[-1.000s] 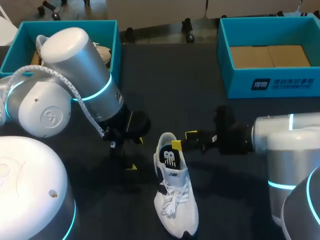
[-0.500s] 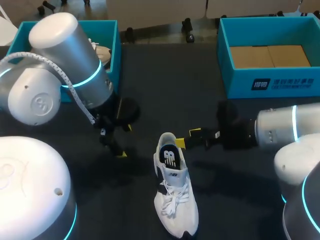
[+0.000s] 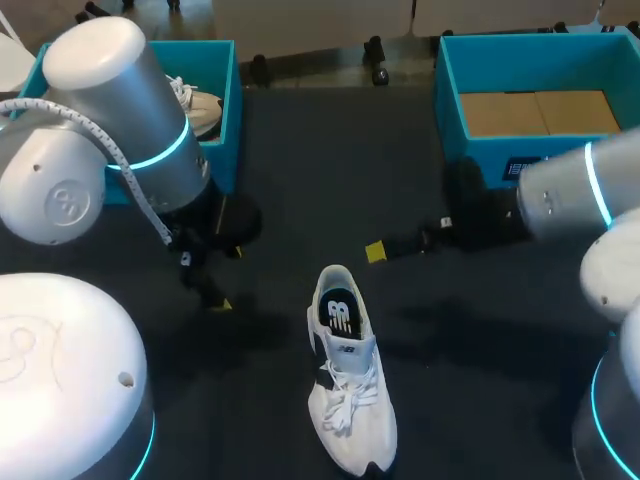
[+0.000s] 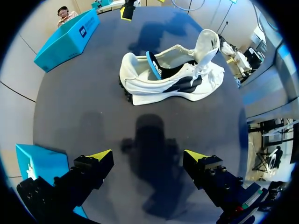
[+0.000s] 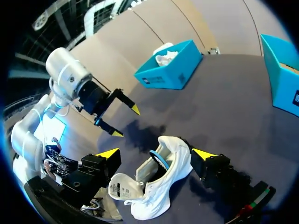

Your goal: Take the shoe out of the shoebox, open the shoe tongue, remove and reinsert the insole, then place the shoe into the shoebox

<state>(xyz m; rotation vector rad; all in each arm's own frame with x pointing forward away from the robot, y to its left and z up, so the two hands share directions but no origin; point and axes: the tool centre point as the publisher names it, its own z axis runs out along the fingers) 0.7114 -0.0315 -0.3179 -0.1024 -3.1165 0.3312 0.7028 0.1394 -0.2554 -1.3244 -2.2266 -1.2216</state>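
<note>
- Left box (image 3: 228,115), at the far left corner of the bench (image 3: 320,170): it already holds a second shoe (image 3: 200,108). Set this one in there and it may perch on top and tip over the wall.
- Left pincer (image 4: 148,155): spread, holding nothing, over bare bench to the left of the shoe (image 3: 352,420). A low approach from the side could shove the shoe along instead of gripping it.
- Shoe: upright at mid-bench toward the near edge, toe to that edge, outside both boxes. The insole (image 3: 340,316) lies inside, though its blue rim shows at the collar — possibly not flat, so a fingertip going in could drag it out. The loose laces (image 3: 345,405) could snag a tip.
- Right pincer (image 5: 156,153): spread, empty, just past the heel. Gripping only the soft collar would let the toe droop and catch a box wall.
- Right box (image 3: 480,165), at the far right corner: the cardboard (image 3: 540,112) inside may keep the shoe from sitting level.
</note>
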